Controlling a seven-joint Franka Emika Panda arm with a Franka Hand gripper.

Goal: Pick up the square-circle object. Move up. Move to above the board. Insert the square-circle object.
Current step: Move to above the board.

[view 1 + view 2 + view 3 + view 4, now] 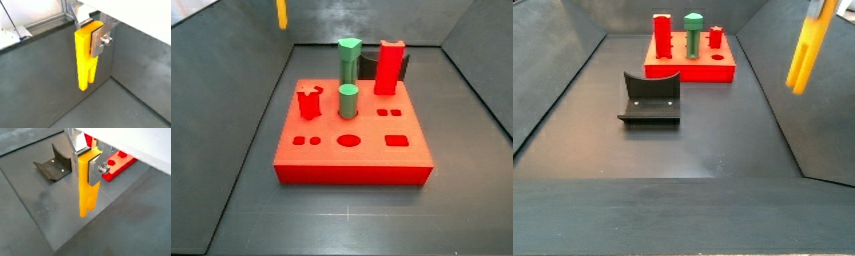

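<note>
**Holding the bar high, off the board**

Gripping the bar (86,57) near its upper end, the hand (92,37) has its silver fingers (101,41) closed flat against the bar's faces, as both wrist views show. The bar hangs upright below the hand, and its lower end is notched into two short prongs. That lower end is clear of the grey bench (40,203) and touches nothing.

In a side view the bar (807,48) hangs in the air well to the side of the board (694,68), level with the fixture (651,100) rather than over the board. In a side view only the bar's lower tip (282,14) shows, at the upper edge, behind the board (352,145) and well apart from it.

The board lies flat on the bench. Standing in it are two green pegs (348,60), a tall red post (389,68) beside the taller peg, and a shorter red piece (309,103) toward the board's other side. Its near part has open holes: a round one, square ones and a rectangular one.

The fixture stands on the bench in front of the board, apart from it; in a wrist view it (55,164) sits beside the hanging bar (88,183), with the board's corner (120,164) on the bar's other side.
</note>
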